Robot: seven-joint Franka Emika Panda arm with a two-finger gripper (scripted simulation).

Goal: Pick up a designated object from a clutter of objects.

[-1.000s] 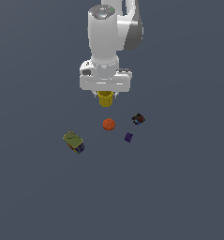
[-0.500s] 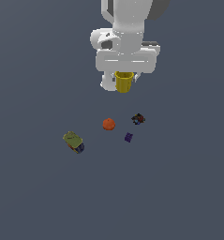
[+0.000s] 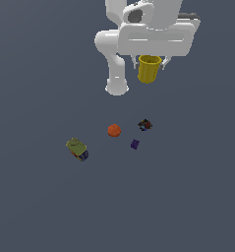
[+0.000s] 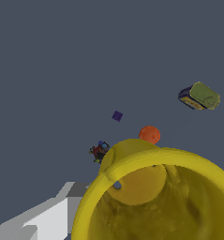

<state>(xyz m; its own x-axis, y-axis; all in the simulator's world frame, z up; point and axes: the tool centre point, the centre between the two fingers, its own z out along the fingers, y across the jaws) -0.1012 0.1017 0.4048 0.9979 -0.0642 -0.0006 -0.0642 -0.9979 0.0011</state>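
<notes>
1. You have the yellow cup (image 3: 149, 69) clamped in the jaws of the gripper (image 3: 151, 63), high in the upper right of the exterior view, hanging just under the white hand and well clear of the counter (image 3: 40, 206). In the wrist view the yellow cup (image 4: 155, 197) fills the lower right of the frame, its hollow top facing the camera.
2. The rest of the clutter sits on the counter near the middle of the exterior view: the orange ball (image 3: 114, 130), the dark multicoloured piece (image 3: 145, 125), the purple cube (image 3: 134, 144) and, further toward the left of the frame, the green-and-blue box (image 3: 77, 149). None of them touch each other or the cup.
3. The pick looks essentially done, so your main risk from here is losing the cup. It tapers and its wall looks smooth, so a sudden swing or stop of the arm could let it slide down out of the jaws.
4. How much of the wall the jaws cover is hidden by the hand, so you cannot count on a deep hold.
5. If it drops, it would likely land among the ball and the small pieces and scatter them, and the ball would roll.
</notes>
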